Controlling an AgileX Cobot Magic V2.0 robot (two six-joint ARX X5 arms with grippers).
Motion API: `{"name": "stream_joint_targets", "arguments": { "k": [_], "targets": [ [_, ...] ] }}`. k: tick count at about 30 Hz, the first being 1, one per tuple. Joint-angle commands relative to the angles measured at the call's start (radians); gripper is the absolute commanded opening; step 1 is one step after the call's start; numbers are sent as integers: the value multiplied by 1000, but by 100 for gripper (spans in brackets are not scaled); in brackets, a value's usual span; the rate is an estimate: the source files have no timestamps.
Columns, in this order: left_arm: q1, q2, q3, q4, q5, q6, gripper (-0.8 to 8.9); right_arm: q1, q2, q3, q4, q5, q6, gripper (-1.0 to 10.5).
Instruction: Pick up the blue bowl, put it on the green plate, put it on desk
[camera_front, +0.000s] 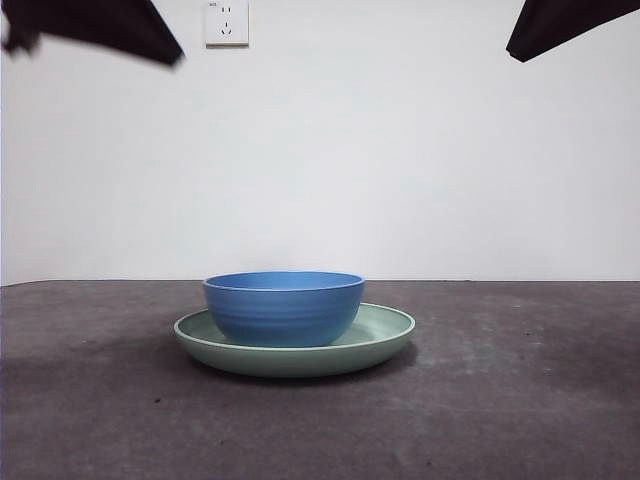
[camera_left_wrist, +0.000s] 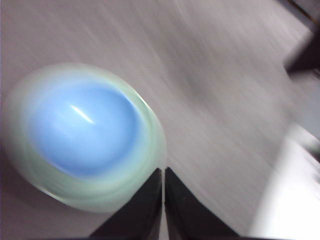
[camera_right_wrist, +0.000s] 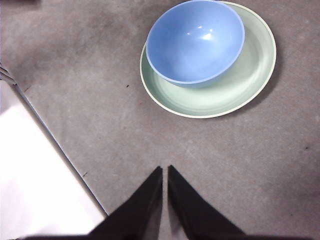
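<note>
The blue bowl sits upright inside the green plate, a little left of the plate's centre in the front view, so more bare plate shows to its right. Bowl and plate rest together on the dark mottled worktop, in the lower middle of the frame. A white wall socket is at the top, left of centre. Two dark arm tips show only in the upper corners, well above the dishes. In the right wrist view the right gripper hangs over bare worktop, apart from the plate, its fingers pressed together. The left wrist view is blurred; the left gripper is high above the worktop, fingers likewise together, holding nothing.
</note>
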Motion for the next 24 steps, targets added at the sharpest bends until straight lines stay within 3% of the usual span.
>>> {"name": "stream_joint_targets", "arguments": {
  "k": [1, 8, 16, 24],
  "targets": [
    [48, -94, -2, 153, -98, 35, 9, 7, 9, 14, 10, 0, -5, 12],
    [266, -385, -153, 472, -261, 44, 9, 7, 9, 14, 10, 0, -5, 12],
    [422, -652, -428, 504, -441, 79, 9, 7, 9, 14, 10, 0, -5, 12],
    [456, -810, -690, 512, -448, 78, 9, 7, 9, 14, 10, 0, -5, 12]
  ]
}}
